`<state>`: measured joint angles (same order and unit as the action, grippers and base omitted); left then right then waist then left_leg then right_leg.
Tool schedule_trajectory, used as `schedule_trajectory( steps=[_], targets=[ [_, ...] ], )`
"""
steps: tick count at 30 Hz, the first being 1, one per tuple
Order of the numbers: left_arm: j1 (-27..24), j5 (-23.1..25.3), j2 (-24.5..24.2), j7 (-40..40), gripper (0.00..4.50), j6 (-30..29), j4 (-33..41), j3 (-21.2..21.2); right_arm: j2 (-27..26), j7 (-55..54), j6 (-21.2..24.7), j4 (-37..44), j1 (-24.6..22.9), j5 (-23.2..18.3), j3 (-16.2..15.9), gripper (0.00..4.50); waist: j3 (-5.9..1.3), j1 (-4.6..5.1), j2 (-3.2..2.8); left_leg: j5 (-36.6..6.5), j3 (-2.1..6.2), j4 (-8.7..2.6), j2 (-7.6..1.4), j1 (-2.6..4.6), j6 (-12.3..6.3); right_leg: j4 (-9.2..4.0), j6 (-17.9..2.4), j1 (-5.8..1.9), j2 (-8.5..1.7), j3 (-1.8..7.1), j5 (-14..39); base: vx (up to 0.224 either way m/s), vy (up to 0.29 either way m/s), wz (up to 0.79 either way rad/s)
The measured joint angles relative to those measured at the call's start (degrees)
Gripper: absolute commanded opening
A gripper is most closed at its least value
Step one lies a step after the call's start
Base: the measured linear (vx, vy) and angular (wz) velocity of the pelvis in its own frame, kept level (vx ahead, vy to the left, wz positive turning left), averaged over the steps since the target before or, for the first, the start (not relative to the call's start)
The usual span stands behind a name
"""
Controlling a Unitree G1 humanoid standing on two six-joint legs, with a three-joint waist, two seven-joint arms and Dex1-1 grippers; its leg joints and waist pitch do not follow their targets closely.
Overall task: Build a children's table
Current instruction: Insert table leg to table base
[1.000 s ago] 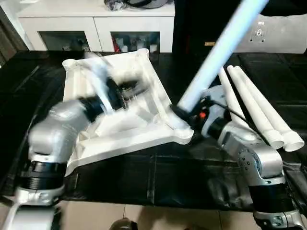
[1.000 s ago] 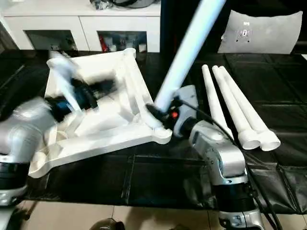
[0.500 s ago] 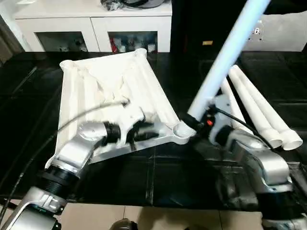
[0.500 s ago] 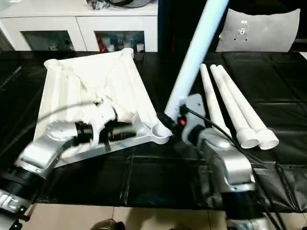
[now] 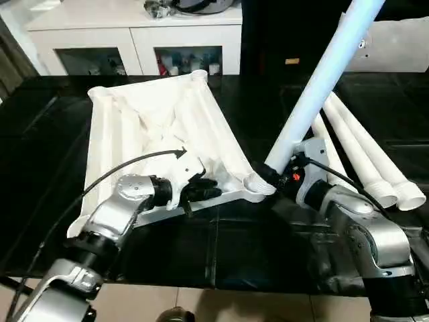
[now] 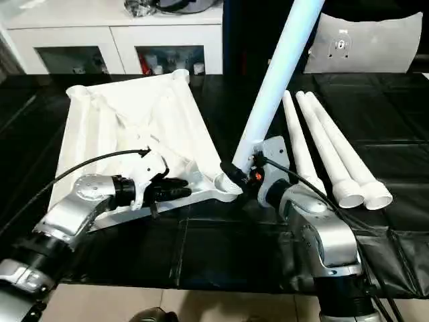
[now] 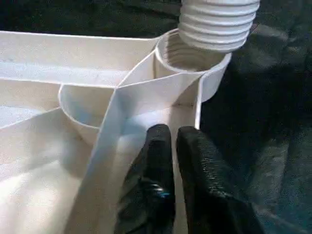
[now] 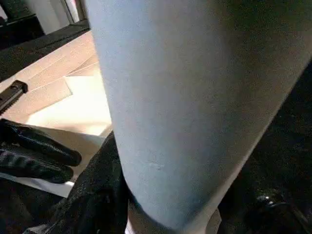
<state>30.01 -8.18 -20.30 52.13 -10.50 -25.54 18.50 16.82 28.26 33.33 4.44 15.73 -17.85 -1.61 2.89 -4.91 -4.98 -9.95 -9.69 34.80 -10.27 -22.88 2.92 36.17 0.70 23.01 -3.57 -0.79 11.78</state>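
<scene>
A strip of pale floor tiles (image 5: 221, 305) runs along the near edge of the black mat (image 5: 221, 248). On the mat, the left gripper (image 5: 213, 192) pinches the near rim of the upturned table top (image 5: 154, 134). The right gripper (image 6: 236, 176) clasps a leg (image 5: 315, 94) at the top's near right corner socket (image 7: 187, 53). Three spare legs (image 5: 362, 154) lie toward the mat's right edge. Beyond stands a white cabinet (image 5: 134, 37).

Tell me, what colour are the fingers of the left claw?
Black; the fingers show best in the left wrist view, against the white table top.
</scene>
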Motion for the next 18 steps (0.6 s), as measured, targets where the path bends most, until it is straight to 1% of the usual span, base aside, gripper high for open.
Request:
schedule_trajectory(
  steps=[1, 5, 6, 7, 9, 10, 13, 16, 18],
  targets=[
    [0.0, 0.0, 0.0, 0.1, 0.14, -0.1, 0.0, 0.0, 0.0, 0.1, 0.0, 0.0, 0.0, 0.0, 0.0, 1.93, 0.0, 0.01, 0.0, 0.0, 0.0, 0.0, 0.0, 0.0, 0.0, 0.0, 0.0, 0.0, 0.0, 0.0, 0.0, 0.0, 0.0, 0.0],
    [0.0, -1.7, 0.8, 1.5, 0.17, -2.5, 0.0, -1.1, 0.4, 0.4, 0.2, 0.2, 0.0, 0.0, 0.0, 1.93, 0.0, 0.04, 0.0, 0.0, -0.01, 0.0, 0.0, -0.01, -0.01, 0.0, 0.0, 0.01, 0.0, 0.01, 0.0, 0.0, 0.0, 0.0],
    [0.0, -2.3, 0.9, 1.8, 0.38, -3.3, 0.1, -1.6, 0.4, 0.4, 0.2, 0.2, 0.0, 0.0, 0.0, 1.93, 0.0, 0.05, 0.0, 0.0, 0.0, 0.0, 0.0, -0.02, -0.01, 0.0, 0.0, 0.02, 0.0, 0.01, 0.0, 0.0, 0.0, 0.0],
    [0.0, -3.0, 0.9, 2.4, 0.47, -4.1, 0.1, -1.9, 0.5, 0.4, 0.3, 0.3, 0.0, 0.0, 0.0, 1.93, 0.0, 0.07, 0.0, 0.0, -0.01, -0.01, 0.0, -0.02, -0.01, 0.0, 0.0, 0.03, 0.01, 0.0, 0.0, 0.0, 0.0, 0.0],
    [0.0, -3.4, 0.8, 3.5, 0.52, -4.7, 0.6, -1.9, 0.8, 0.5, 0.3, 0.7, 0.0, 0.0, 0.0, 1.93, 0.0, 0.05, 0.0, 0.0, -0.01, -0.01, 0.0, -0.04, -0.01, -0.02, 0.0, 0.04, 0.01, 0.0, 0.0, 0.0, 0.0, 0.0],
    [-0.2, -3.4, 0.8, 4.3, 0.55, -4.8, 1.0, -1.8, 0.9, 0.7, 0.3, 1.0, 0.0, 0.0, 0.0, 1.93, 0.0, 0.06, 0.0, 0.0, -0.01, -0.01, -0.01, -0.04, -0.01, -0.04, 0.0, 0.04, 0.01, 0.01, 0.0, 0.0, 0.0, 0.0],
    [-0.3, -3.4, 0.8, 4.8, 0.89, -4.9, 1.1, -1.7, 0.9, 0.8, 0.3, 1.6, -0.1, 0.0, 0.0, 1.93, 0.0, 0.11, 0.0, 0.0, -0.01, -0.01, 0.0, -0.04, -0.01, -0.04, 0.0, 0.04, 0.01, 0.01, 0.0, 0.0, 0.0, 0.0],
    [-0.3, -3.1, 0.8, 5.0, 1.0, -4.6, 1.0, -1.4, 0.9, 0.8, 0.4, 1.6, -0.1, 0.0, 0.0, 1.93, 0.0, 0.13, 0.0, 0.0, -0.01, -0.01, -0.01, -0.04, -0.01, -0.04, 0.0, 0.04, 0.01, 0.0, 0.0, 0.0, 0.0, 0.0],
    [-0.3, -2.3, 0.8, 4.6, 1.23, -4.0, 0.8, -1.2, 0.9, 0.9, 0.4, 1.6, -0.2, 0.0, -0.1, 1.93, 0.0, 0.16, 0.0, 0.0, -0.01, -0.01, -0.01, -0.04, -0.01, -0.04, 0.0, 0.04, 0.01, 0.0, 0.0, 0.0, 0.0, 0.0]
  ],
)
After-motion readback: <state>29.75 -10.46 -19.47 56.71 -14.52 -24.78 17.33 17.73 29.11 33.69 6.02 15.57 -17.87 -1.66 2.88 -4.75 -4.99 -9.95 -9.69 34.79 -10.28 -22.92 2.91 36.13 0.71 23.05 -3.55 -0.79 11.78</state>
